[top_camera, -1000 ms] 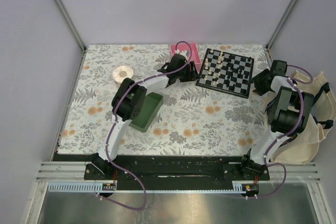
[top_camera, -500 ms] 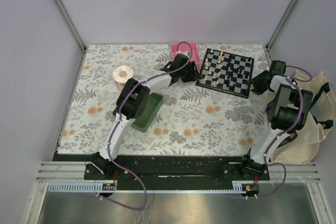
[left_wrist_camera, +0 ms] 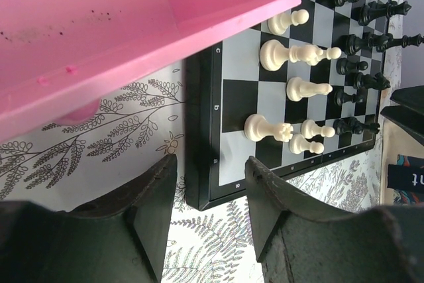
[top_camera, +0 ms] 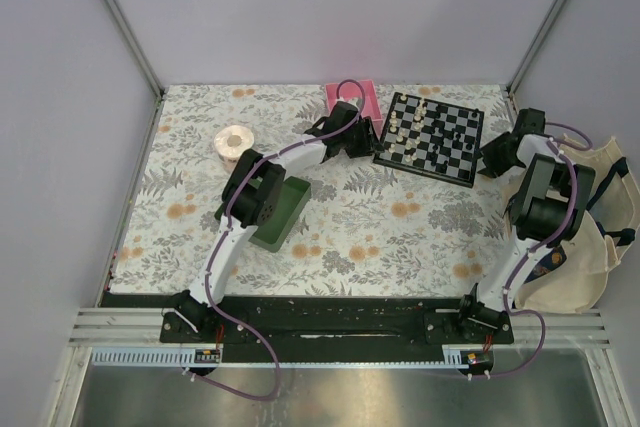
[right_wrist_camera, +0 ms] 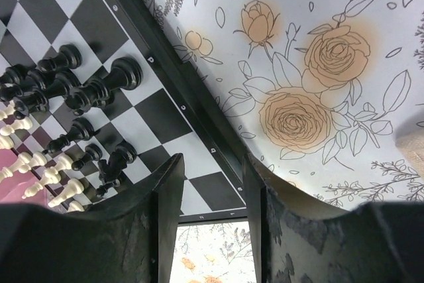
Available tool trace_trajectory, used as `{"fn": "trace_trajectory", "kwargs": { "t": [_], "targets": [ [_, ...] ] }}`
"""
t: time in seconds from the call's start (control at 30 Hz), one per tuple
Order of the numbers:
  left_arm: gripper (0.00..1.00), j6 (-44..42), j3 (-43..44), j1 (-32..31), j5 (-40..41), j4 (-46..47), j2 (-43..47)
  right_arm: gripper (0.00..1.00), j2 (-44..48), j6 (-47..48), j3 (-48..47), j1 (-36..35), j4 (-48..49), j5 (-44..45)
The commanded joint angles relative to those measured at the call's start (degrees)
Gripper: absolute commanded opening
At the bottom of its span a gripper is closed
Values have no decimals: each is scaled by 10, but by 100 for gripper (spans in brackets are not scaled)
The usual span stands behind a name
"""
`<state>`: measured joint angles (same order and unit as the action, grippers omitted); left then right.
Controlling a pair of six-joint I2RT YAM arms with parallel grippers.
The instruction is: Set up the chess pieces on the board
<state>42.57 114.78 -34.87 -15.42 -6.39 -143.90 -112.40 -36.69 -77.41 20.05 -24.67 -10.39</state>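
Observation:
The board [top_camera: 452, 161] lies at the back right of the table, slightly turned. Cream-white chess pieces [top_camera: 400, 132] stand along its left side and black ones [top_camera: 458, 135] along its right. My left gripper [top_camera: 366, 139] is at the board's left edge. In the left wrist view it [left_wrist_camera: 211, 187] is open and holds nothing, its jaws either side of a corner of the board [left_wrist_camera: 238, 111] near the white pieces [left_wrist_camera: 291, 54]. My right gripper [top_camera: 490, 155] is at the right edge. It [right_wrist_camera: 213, 183] is open too, over a corner of the board [right_wrist_camera: 156, 114] beside the black pieces [right_wrist_camera: 99, 91].
A pink box [top_camera: 366, 97] sits just behind the left gripper and hangs close above it in the wrist view [left_wrist_camera: 99, 31]. A green tray [top_camera: 285, 209] lies under the left arm's elbow. A tape roll [top_camera: 235, 140] is at the left, and a cloth bag [top_camera: 590, 247] at the right edge.
The left arm's elbow has shifted slightly right. The right arm has moved slightly farther back. Both grippers stay at the board's edges.

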Motion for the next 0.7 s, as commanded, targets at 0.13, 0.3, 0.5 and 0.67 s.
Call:
{"fn": "trace_trajectory", "kwargs": {
  "t": [0.13,0.3,0.5,0.67],
  "targets": [
    [48,5,19,3,-17,2,2,47,-19,-16,-38,4,-64,-42],
    [46,8,26,3,-22,2,-1,40,-29,-10,-56,3,-93,-49],
    [47,5,28,4,-26,2,1,54,-19,2,-51,5,-113,-21],
    [47,5,33,4,-29,-1,2,54,-19,23,-73,5,-147,42]
  ]
}}
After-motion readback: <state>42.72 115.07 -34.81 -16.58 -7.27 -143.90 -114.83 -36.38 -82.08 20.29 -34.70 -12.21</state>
